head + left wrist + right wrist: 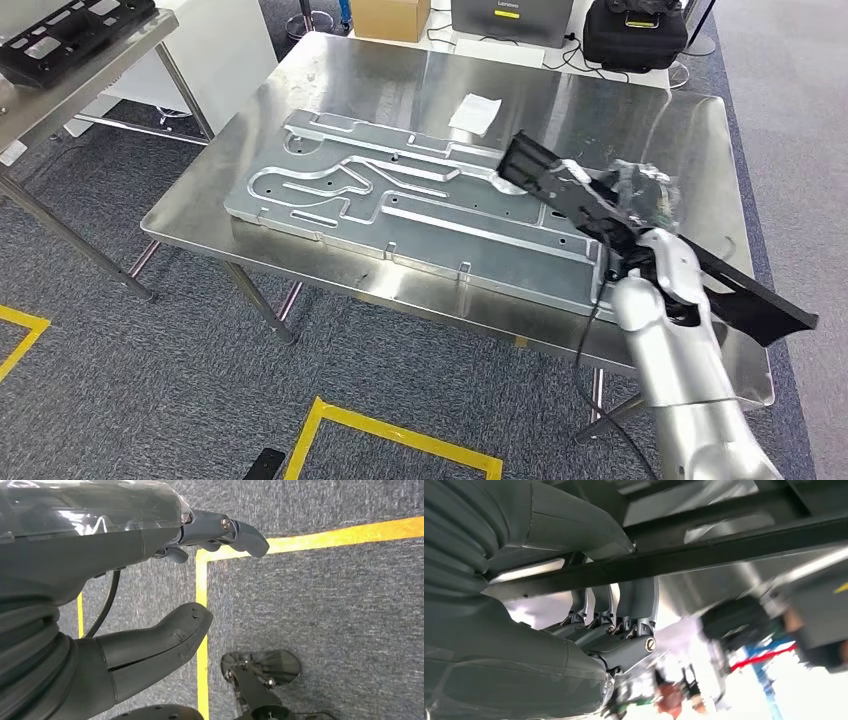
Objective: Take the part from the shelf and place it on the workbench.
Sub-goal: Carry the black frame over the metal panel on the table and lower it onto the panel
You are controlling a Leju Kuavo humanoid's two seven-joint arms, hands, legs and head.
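My right hand grips a long black plastic part and holds it tilted over the right end of the steel workbench. The part's far end hangs just above the grey machined plate that lies on the bench; its near end juts past the bench's right edge. In the right wrist view my fingers wrap the part's black bar. My left hand hangs over grey carpet with its fingers apart and nothing in it.
A white paper slip lies on the bench behind the plate. A shelf at the far left carries another black part. Boxes and a black case stand behind the bench. Yellow tape marks the carpet.
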